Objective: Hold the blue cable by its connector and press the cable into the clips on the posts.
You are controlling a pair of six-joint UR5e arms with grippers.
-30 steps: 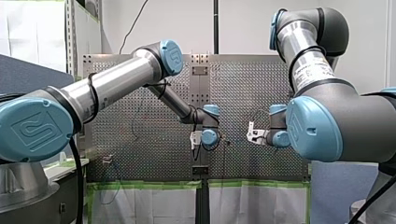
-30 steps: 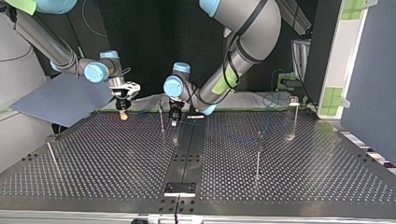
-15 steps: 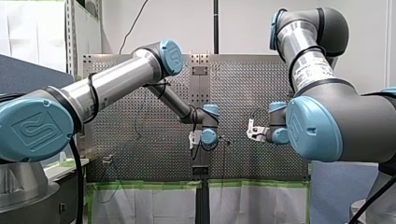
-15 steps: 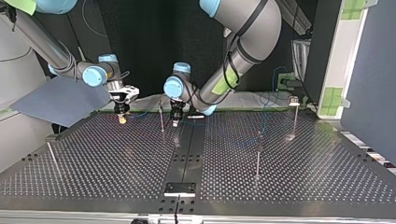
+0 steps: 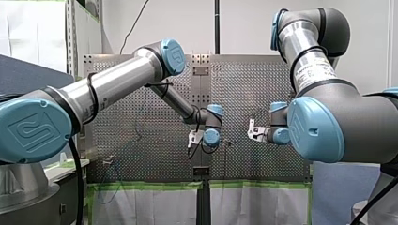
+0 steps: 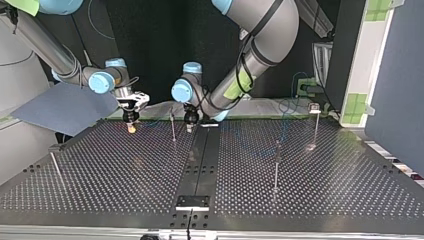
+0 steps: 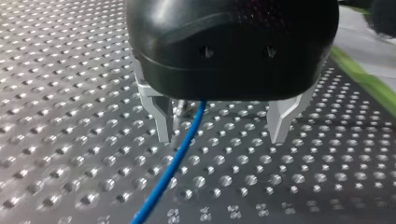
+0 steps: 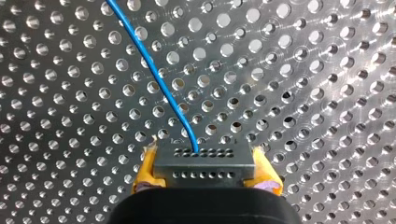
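Seen at the bench: cable [image 8: 154, 70], bright blue, unpatterned. connector [image 8: 203, 163], dark grey, two rows of small round holes. right gripper [image 8: 205, 173], black body, yellow pads [image 8: 144, 170]. left gripper [image 7: 222, 135], glossy black housing, pale silver-grey fingers [image 7: 161, 116]. table [image 6: 125, 170], grey metal, even grid of holes, with a darker centre strip [image 6: 200, 160]. left arm [image 5: 117, 79] and right arm [image 5: 309, 61], silver tubes, dark grey joints, light blue caps. tape [image 5: 141, 186], green.
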